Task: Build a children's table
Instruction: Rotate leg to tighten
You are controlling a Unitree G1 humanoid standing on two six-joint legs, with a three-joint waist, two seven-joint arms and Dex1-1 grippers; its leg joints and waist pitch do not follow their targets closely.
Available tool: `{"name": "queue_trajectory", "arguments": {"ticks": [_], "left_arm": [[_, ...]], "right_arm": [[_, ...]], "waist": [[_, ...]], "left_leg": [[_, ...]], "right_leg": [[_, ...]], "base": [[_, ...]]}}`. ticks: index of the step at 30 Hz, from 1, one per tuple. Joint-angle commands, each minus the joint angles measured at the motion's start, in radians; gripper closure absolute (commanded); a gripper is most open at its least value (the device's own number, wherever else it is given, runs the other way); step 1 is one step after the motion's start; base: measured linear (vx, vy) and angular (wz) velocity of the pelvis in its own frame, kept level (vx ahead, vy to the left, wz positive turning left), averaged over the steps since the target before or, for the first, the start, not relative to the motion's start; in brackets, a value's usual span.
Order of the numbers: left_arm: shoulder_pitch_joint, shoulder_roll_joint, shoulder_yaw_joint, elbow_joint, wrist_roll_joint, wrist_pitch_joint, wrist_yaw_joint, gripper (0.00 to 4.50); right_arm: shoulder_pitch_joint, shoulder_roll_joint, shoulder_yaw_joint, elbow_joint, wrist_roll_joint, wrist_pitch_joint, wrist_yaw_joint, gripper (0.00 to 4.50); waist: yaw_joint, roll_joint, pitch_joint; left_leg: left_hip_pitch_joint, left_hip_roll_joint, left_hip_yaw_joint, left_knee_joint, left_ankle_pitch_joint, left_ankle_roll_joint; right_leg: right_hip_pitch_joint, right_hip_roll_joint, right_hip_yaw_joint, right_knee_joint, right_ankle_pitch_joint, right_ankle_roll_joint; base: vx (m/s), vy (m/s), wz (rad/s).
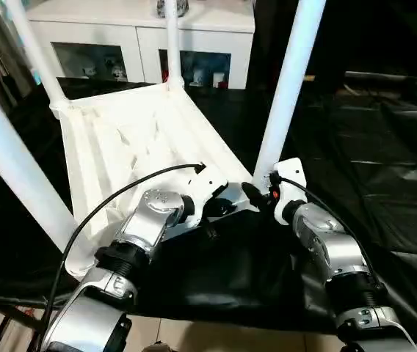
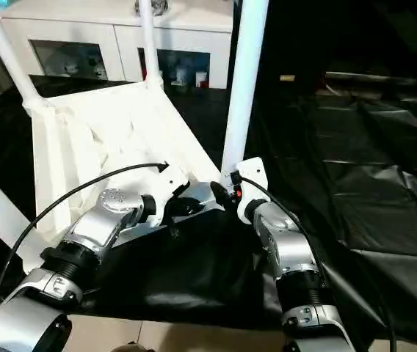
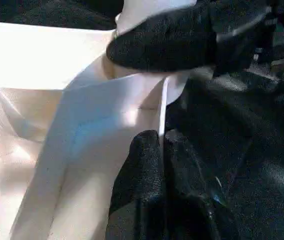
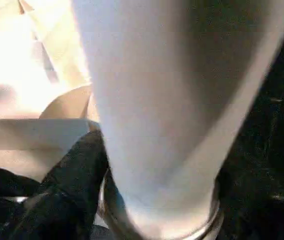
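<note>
The children's table lies upside down on black cloth, its ribbed white top (image 1: 120, 139) facing up with four white legs standing in the corner sockets. My left gripper (image 1: 222, 208) is at the near right corner, shut on the thin white rim (image 3: 132, 100) of the top. My right gripper (image 1: 260, 194) reaches around the base of the near right leg (image 1: 289, 88). That leg stands between its jaws, and one black finger (image 4: 77, 165) presses against the leg just above the socket.
A white cabinet (image 1: 142, 37) with glass doors stands close behind the table. Crumpled black cloth (image 1: 370, 147) covers the surface to the right. The near left leg (image 1: 10, 169) rises close beside my left forearm. Light floor (image 1: 216, 337) shows past the front edge.
</note>
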Motion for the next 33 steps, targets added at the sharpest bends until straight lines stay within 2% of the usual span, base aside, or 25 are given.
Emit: {"name": "queue_trajectory", "arguments": {"ticks": [1,3,5,7,10,12,15,18,20,22,25,29,32,33], "left_arm": [[-0.032,-0.044,-0.027,-0.036,-0.03,-0.039,-0.024,4.5],[-0.024,-0.033,-0.034,-0.042,-0.032,-0.056,-0.04,4.5],[-0.023,-0.031,-0.035,-0.042,-0.032,-0.059,-0.04,4.5],[0.005,0.001,-0.05,-0.082,-0.046,-0.077,-0.113,4.5],[0.034,0.032,-0.066,-0.13,-0.069,-0.077,-0.2,4.5],[0.048,0.056,-0.076,-0.154,-0.075,-0.077,-0.25,4.5],[0.068,0.101,-0.093,-0.183,-0.084,-0.083,-0.333,4.5],[0.087,0.142,-0.103,-0.219,-0.1,-0.073,-0.407,4.5],[0.093,0.16,-0.106,-0.232,-0.103,-0.065,-0.434,4.5],[0.098,0.171,-0.108,-0.24,-0.105,-0.059,-0.452,4.5],[0.103,0.178,-0.107,-0.246,-0.104,-0.058,-0.462,4.5],[0.109,0.189,-0.107,-0.256,-0.107,-0.054,-0.472,4.5],[0.111,0.192,-0.109,-0.255,-0.107,-0.053,-0.474,4.5],[0.11,0.189,-0.108,-0.252,-0.105,-0.054,-0.472,4.5]], "right_arm": [[0.037,0.068,0.158,0.018,0.022,0.025,0.173,1.12],[0.045,0.046,0.176,0.0,0.025,0.007,0.21,0.83],[0.046,0.043,0.179,-0.003,0.024,0.003,0.216,0.77],[0.075,-0.027,0.218,-0.066,0.047,-0.018,0.36,0.77],[0.094,-0.082,0.228,-0.113,0.08,-0.019,0.468,0.77],[0.1,-0.113,0.226,-0.139,0.101,0.005,0.534,0.77],[0.112,-0.171,0.235,-0.188,0.132,0.05,0.647,0.77],[0.118,-0.212,0.253,-0.21,0.135,0.061,0.703,0.77],[0.119,-0.223,0.258,-0.217,0.133,0.065,0.721,0.77],[0.12,-0.223,0.258,-0.219,0.128,0.064,0.724,0.77],[0.121,-0.223,0.26,-0.222,0.128,0.071,0.729,1.07],[0.127,-0.232,0.273,-0.238,0.132,0.086,0.749,1.42],[0.133,-0.235,0.279,-0.247,0.134,0.092,0.754,1.51],[0.135,-0.233,0.279,-0.248,0.131,0.089,0.747,1.75]], "waist": [[0.001,-0.008,-0.055],[0.002,-0.006,-0.053],[0.002,-0.005,-0.052],[0.004,-0.009,-0.051],[0.009,-0.007,-0.054],[0.007,-0.008,-0.053],[0.015,-0.003,-0.055],[0.021,-0.002,-0.057],[0.027,-0.002,-0.056],[0.03,-0.001,-0.054],[0.03,-0.003,-0.054],[0.031,-0.001,-0.056],[0.032,-0.001,-0.057],[0.031,0.001,-0.057]], "left_leg": [[0.003,0.091,-0.048,-0.062,-0.177,0.049],[0.005,0.093,-0.049,-0.063,-0.196,0.047],[0.007,0.095,-0.05,-0.066,-0.214,0.04],[0.006,0.096,-0.051,-0.066,-0.225,0.04],[0.003,0.097,-0.048,-0.063,-0.191,0.065],[0.001,0.097,-0.048,-0.064,-0.188,0.067],[0.004,0.101,-0.046,-0.06,-0.174,0.078],[0.006,0.104,-0.045,-0.058,-0.164,0.077],[0.005,0.102,-0.043,-0.057,-0.174,0.076],[0.006,0.103,-0.046,-0.061,-0.193,0.061],[0.007,0.102,-0.047,-0.063,-0.204,0.044],[0.005,0.101,-0.046,-0.061,-0.181,0.05],[0.006,0.101,-0.045,-0.059,-0.173,0.052],[0.006,0.101,-0.045,-0.059,-0.179,0.051]], "right_leg": [[0.041,-0.122,0.065,-0.079,-0.192,-0.182],[0.04,-0.123,0.065,-0.084,-0.235,-0.173],[0.037,-0.122,0.066,-0.086,-0.259,-0.169],[0.041,-0.124,0.066,-0.088,-0.275,-0.162],[0.042,-0.121,0.066,-0.079,-0.216,-0.171],[0.042,-0.121,0.064,-0.079,-0.213,-0.182],[0.041,-0.118,0.062,-0.076,-0.205,-0.189],[0.038,-0.118,0.061,-0.07,-0.17,-0.204],[0.037,-0.118,0.061,-0.072,-0.178,-0.208],[0.035,-0.119,0.061,-0.076,-0.219,-0.2],[0.037,-0.122,0.063,-0.078,-0.244,-0.191],[0.037,-0.119,0.062,-0.074,-0.211,-0.192],[0.037,-0.118,0.061,-0.072,-0.193,-0.196],[0.037,-0.118,0.062,-0.073,-0.192,-0.197]], "base": [[0.0,0.0,0.0],[0.0,0.0,0.0],[0.0,0.0,0.0],[0.0,0.0,0.0],[0.0,0.0,0.0],[0.0,0.0,0.0],[0.0,0.0,0.0],[0.0,0.0,0.0],[0.0,0.0,0.0],[0.0,0.0,0.0],[0.0,0.0,0.0],[0.0,0.0,0.0],[0.0,0.0,0.0],[0.0,0.0,0.0]]}}
